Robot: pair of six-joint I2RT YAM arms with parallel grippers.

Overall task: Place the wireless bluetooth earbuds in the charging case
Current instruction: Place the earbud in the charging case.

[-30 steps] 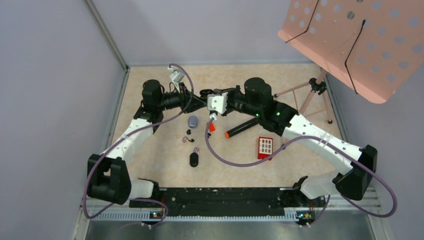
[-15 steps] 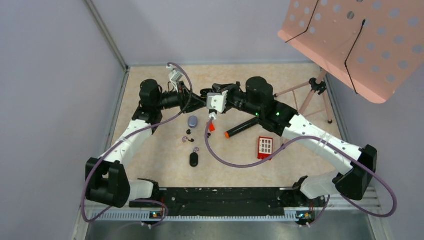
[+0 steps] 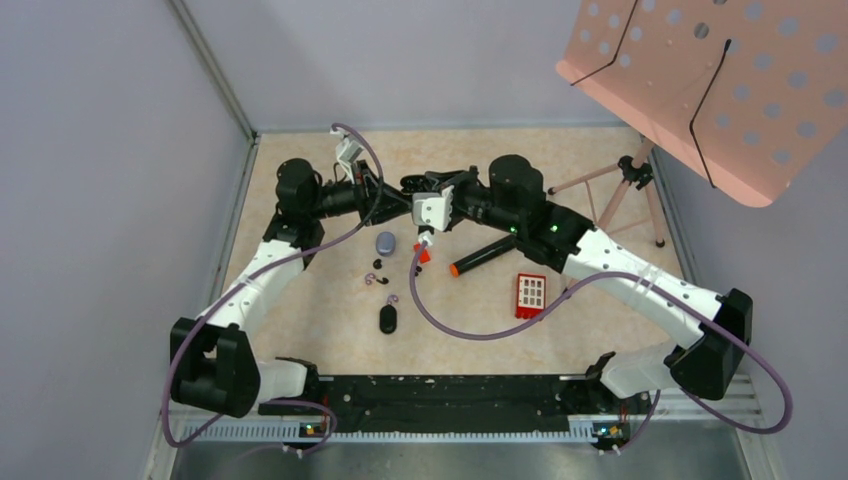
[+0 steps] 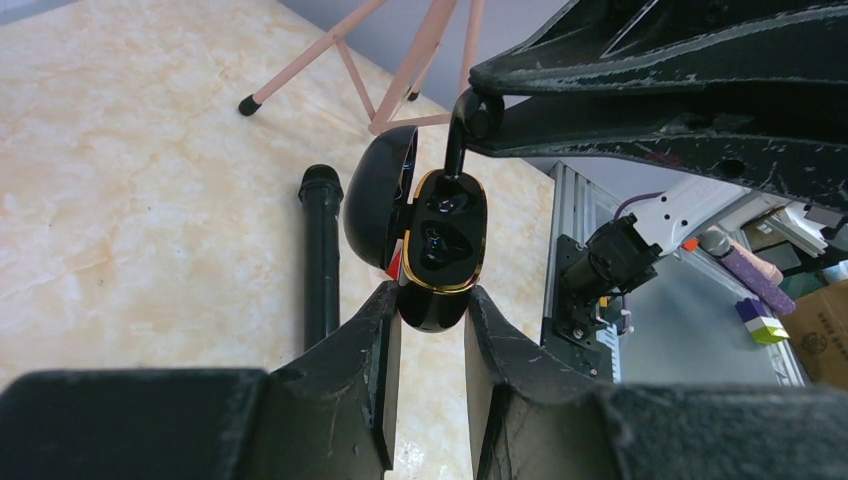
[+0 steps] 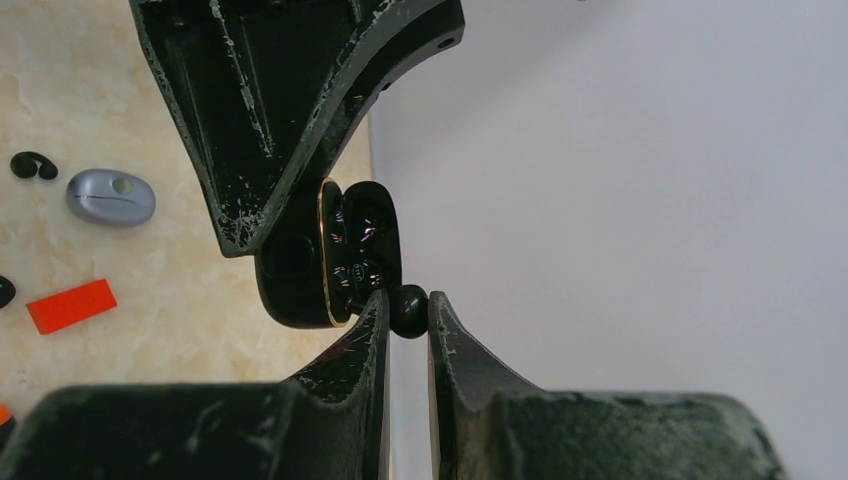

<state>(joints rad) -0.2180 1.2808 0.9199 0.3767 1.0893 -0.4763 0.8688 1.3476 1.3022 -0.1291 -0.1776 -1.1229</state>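
Note:
My left gripper is shut on the lower end of a black charging case with a gold rim, its lid hinged open. My right gripper is shut on the round end of a black earbud, whose tip touches the case's open face. In the top view both grippers meet above the table's back middle, left and right. More tiny earbuds lie on the table: black ones and pale purple ones.
A grey-blue oval, a small red block, a black marker with an orange cap, a black oval case and a red grid block lie on the table. A pink stand's tripod is at back right.
The left arm has shifted slightly and the two grippers have drawn a little closer together. Both holds are unchanged.

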